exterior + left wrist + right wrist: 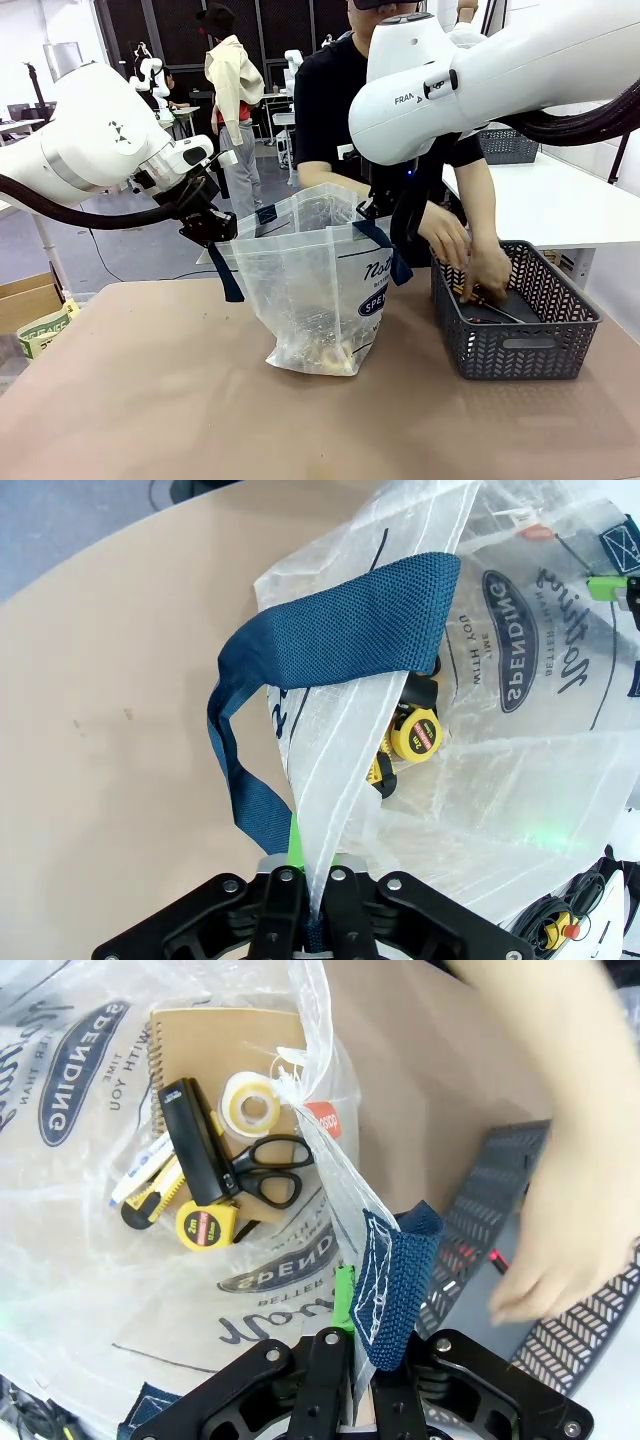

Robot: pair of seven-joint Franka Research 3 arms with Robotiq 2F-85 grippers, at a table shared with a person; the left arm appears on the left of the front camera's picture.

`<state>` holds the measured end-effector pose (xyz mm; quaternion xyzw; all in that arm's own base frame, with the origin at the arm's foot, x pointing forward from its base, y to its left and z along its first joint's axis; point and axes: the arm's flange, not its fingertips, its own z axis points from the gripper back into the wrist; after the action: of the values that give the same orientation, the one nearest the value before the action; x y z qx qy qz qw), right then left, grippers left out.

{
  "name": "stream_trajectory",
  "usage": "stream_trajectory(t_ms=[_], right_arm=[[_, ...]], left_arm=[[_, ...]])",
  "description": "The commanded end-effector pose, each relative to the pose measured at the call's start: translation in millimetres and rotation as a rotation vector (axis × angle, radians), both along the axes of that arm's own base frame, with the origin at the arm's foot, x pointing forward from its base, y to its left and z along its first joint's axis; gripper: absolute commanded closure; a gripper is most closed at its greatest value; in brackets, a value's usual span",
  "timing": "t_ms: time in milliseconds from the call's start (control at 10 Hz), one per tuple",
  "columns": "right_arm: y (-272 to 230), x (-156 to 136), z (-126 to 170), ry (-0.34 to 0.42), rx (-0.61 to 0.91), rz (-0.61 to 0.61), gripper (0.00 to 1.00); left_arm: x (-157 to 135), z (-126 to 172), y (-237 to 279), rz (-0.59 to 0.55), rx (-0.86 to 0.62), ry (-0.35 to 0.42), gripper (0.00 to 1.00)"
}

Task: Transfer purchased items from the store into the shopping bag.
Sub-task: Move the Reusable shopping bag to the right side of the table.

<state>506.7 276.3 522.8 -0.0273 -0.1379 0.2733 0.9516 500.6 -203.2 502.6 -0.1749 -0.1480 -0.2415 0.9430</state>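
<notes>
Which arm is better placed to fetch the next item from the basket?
Probably right: the right pincer clamps the shopping bag on its basket side, the left pincer on its far side. Either must release it; the person's hands reach in.

Looks like a robotics lab to me, not a real shop: my white left arm [90, 140] and right arm [500, 70] hang over a brown-topped table [150, 400], plain white worktables [560, 200] stand behind, dark grid panels [170, 25] line the back, and a cardboard box [25, 295] sits on the bare grey floor [140, 250].
</notes>
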Motion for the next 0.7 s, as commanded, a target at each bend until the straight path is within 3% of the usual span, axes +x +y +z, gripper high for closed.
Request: stream_trajectory(t_ms=[0,600], right_arm=[[-1.1,0.3,-0.6,0.001,0.0,-0.003,1.0],[-1.1,0.3,-0.6,0.001,0.0,-0.003,1.0]], left_arm=[[0.2,2.1,1.8,0.003,-0.001,-0.004,1.0],[0.2,2.1,1.8,0.003,-0.001,-0.004,1.0]])
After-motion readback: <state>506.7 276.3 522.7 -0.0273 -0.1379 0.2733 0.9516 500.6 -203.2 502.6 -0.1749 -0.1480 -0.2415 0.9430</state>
